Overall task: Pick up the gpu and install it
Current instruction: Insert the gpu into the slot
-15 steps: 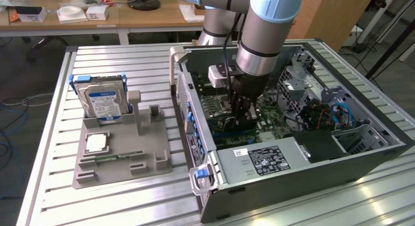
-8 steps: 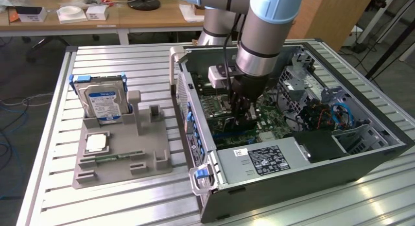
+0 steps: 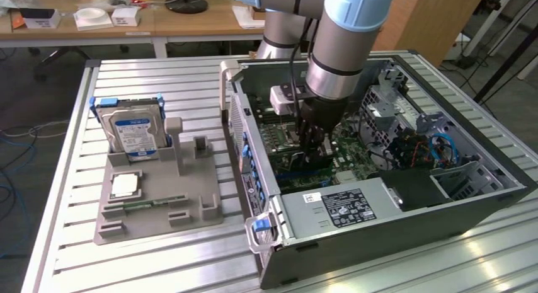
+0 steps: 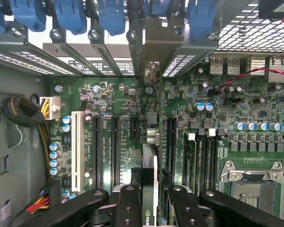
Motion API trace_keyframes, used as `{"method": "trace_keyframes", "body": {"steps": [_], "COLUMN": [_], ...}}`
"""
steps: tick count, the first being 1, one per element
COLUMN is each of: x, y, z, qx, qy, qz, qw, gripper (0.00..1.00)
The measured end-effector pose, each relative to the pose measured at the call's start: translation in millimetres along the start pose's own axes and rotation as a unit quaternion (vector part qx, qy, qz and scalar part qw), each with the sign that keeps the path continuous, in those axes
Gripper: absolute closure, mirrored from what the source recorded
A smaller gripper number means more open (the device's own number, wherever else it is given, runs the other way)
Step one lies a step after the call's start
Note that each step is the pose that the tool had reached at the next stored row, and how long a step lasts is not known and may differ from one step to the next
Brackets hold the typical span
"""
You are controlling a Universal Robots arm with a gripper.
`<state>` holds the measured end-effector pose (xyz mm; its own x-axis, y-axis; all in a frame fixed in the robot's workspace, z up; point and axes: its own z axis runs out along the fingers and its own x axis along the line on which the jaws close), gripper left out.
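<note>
Black fingers (image 4: 128,205) of the gripper (image 3: 313,142) pinch the gpu (image 4: 149,165) edge-on between them, jaws partly closed. The arm (image 3: 336,47) points straight down into the case (image 3: 470,198), with the motherboard (image 4: 255,123) beneath the hand.

Slatted aluminium surface (image 3: 168,255). Behind it, a wooden surface (image 3: 201,22) carrying white boxes (image 3: 92,17) and a black round base (image 3: 186,3). Grey floor (image 3: 34,85), loose cables (image 3: 21,132) at exterior view's left.

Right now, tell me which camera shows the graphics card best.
The wrist view: the graphics card sits edge-on in the gripper, over the motherboard. In the exterior view the gripper, down inside the computer case, hides nearly all of it.
</note>
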<state>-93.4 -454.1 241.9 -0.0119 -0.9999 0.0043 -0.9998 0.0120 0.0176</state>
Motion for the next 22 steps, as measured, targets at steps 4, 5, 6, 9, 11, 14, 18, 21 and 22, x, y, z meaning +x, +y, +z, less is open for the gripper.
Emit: {"method": "trace_keyframes", "body": {"steps": [4,5,6,9,11,14,18,21,22], "x": [0.0,0.0,0.1,-0.1,0.0,0.0,-0.2,-0.2,-0.1], "y": [-0.1,-0.1,-0.1,-0.3,-0.2,-0.2,0.0,-0.1,-0.2], "z": [2.6,3.1,3.5,5.2,6.1,6.2,6.5,6.5,6.3], "qx": [0.0,-0.0001,-0.0001,0.0003,0.0001,0.0001,-0.0002,0.0002,0.0001], "qy": [0.0,0.0001,0.0002,-0.0003,-0.0001,-0.0001,-0.001,-0.0004,-0.0003], "qz": [0.0,0.0,0.0,0.0,0.0,0.0,0.0,0.0,0.0], "qw": [1.0,1.0,1.0,1.0,1.0,1.0,1.0,1.0,1.0], "gripper": [0.74,0.74,0.74,0.74,0.74,0.74,0.74,0.67,0.6]}}
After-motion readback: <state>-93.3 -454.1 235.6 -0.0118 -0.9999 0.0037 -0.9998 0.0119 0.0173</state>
